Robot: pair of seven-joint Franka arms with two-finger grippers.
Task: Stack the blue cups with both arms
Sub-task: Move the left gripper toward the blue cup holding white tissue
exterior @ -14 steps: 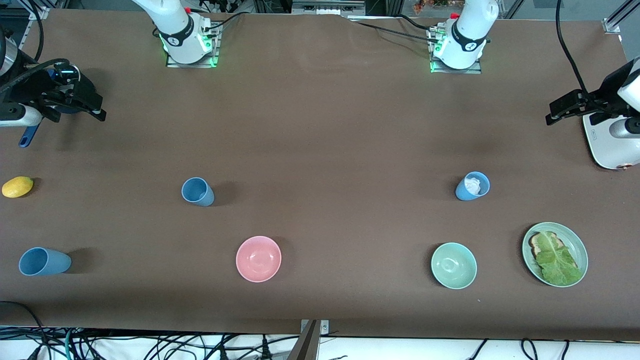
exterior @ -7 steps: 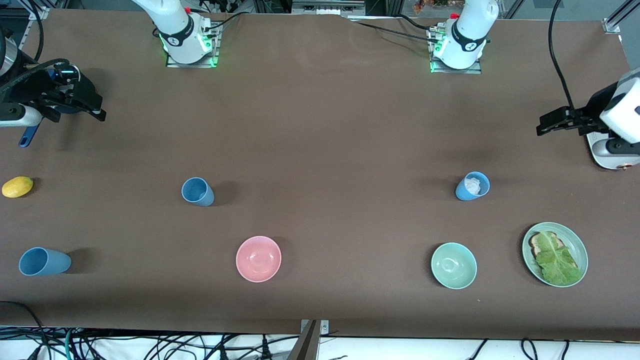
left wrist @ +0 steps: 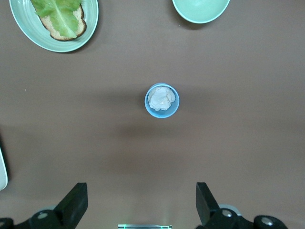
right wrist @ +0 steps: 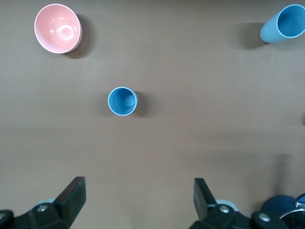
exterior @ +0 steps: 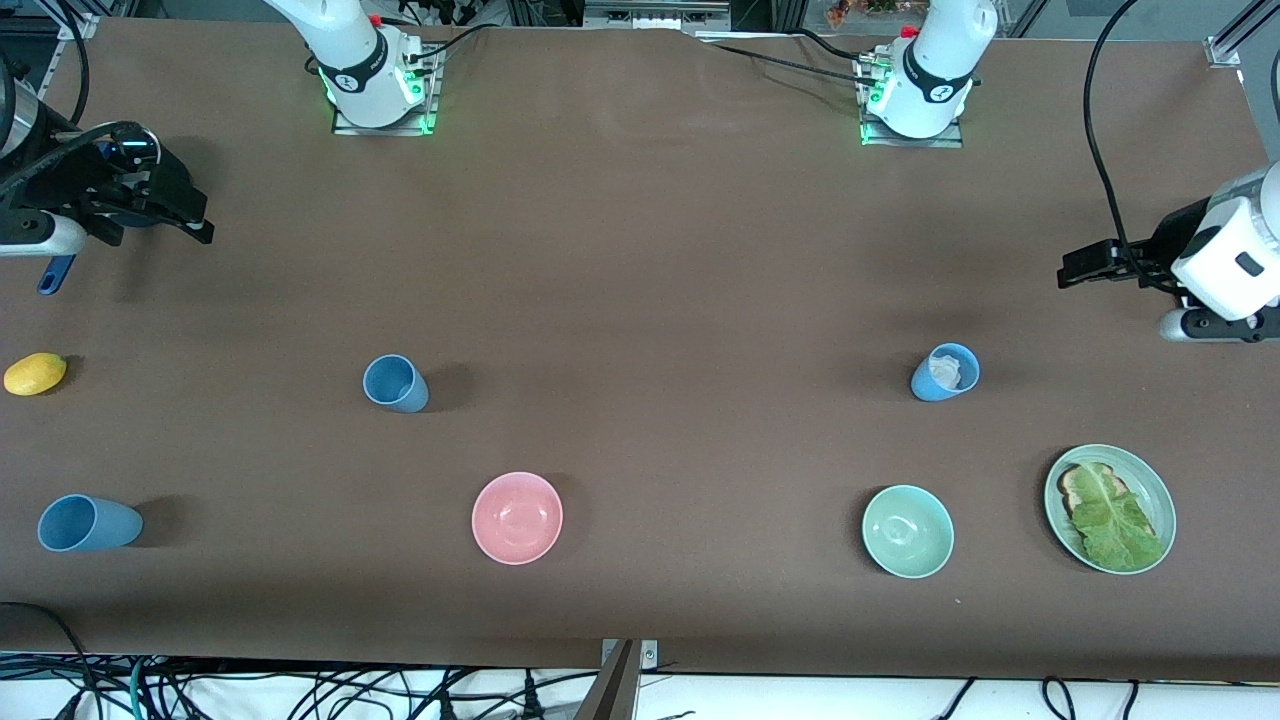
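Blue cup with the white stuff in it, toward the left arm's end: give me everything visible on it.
The blue cup is a small matte light-blue tumbler, handleless and slightly tapered. It stands upright on the brown table, mouth up, with a crumpled white wad inside that looks like paper or tissue. Nothing touches it except the table and the wad. It sits farther from the front camera than the mint-green bowl, apart from it.

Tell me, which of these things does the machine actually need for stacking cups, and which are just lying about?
Needed: empty blue cup; blue cup holding something white; third blue cup; left gripper and right gripper, both open.

Lying about: pink bowl; mint-green bowl; plate of toast and lettuce; lemon.
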